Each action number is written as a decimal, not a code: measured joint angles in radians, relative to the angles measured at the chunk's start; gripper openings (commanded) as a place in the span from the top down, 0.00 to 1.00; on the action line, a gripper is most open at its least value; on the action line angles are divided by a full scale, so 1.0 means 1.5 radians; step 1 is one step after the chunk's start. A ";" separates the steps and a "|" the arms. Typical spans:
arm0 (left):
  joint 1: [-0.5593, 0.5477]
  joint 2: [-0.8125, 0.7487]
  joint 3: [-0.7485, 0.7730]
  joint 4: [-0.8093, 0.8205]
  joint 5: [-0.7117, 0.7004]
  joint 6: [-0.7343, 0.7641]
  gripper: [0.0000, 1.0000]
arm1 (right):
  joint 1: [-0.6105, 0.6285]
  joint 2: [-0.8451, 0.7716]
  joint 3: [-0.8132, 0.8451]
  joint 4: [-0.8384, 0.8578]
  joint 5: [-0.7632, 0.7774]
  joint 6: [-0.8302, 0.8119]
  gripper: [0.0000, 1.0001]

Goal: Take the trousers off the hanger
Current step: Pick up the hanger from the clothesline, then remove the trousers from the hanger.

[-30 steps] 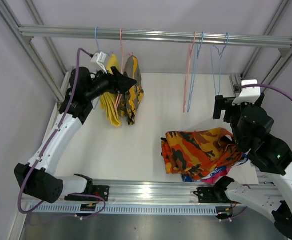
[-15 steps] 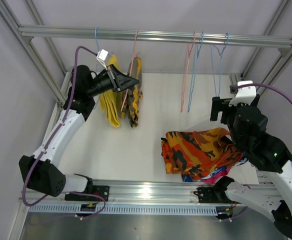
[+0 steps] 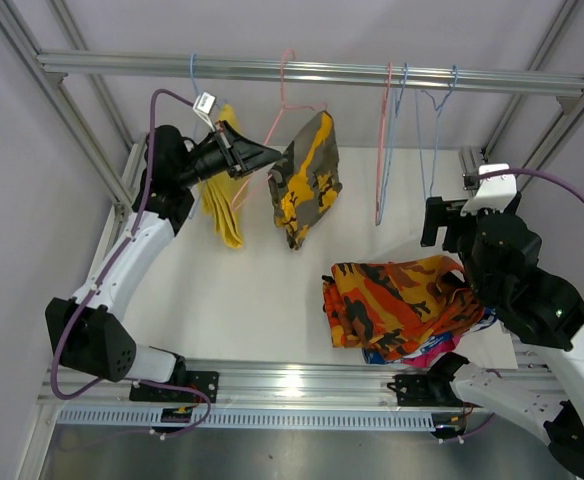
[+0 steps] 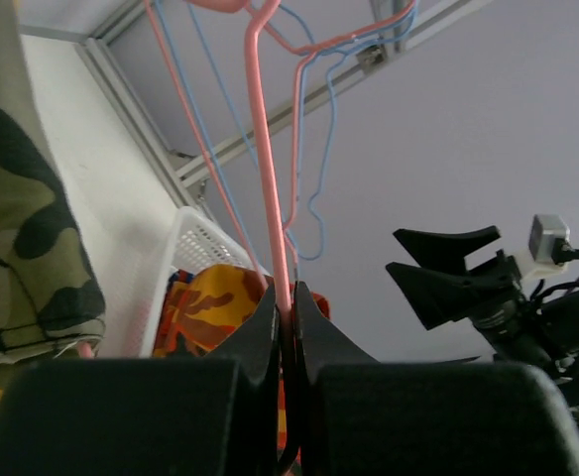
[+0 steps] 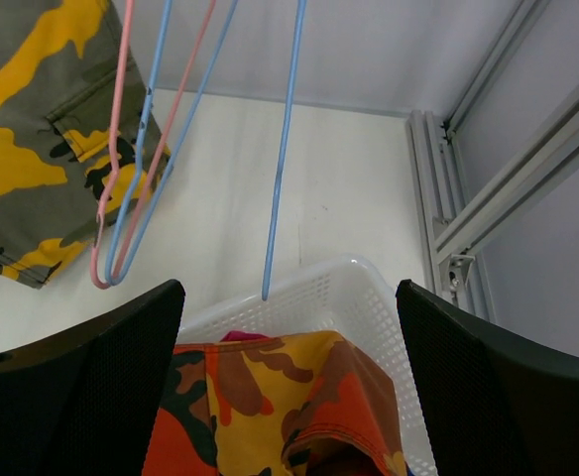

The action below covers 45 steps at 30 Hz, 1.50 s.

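Some of the pink hanger (image 4: 267,149) — in left pincer (image 4: 288,297) — hides under camouflage trousers (image 3: 307,180).

Yellow-brown camouflage trousers (image 3: 307,180): woven cloth, matt. Thin pink wire hanger (image 4: 267,169): smooth, slight sheen. Left gripper (image 4: 286,300): black, matt, finely grained. White mesh basket (image 5: 309,293): plastic, perforated. Overhead silver rail (image 3: 312,72): brushed metal, grooved. White table (image 3: 242,290): smooth, matt.

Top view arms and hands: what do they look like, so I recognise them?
The left arm and right arm have white shells and black joints, each trailing a purple cable. The left hand and right hand are black with tapered fingers. A green light glows on the right arm.
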 measured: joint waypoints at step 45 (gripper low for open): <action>-0.196 -0.350 -0.044 -0.337 -0.502 0.231 0.99 | 0.369 0.329 0.235 0.099 -0.012 -0.045 0.01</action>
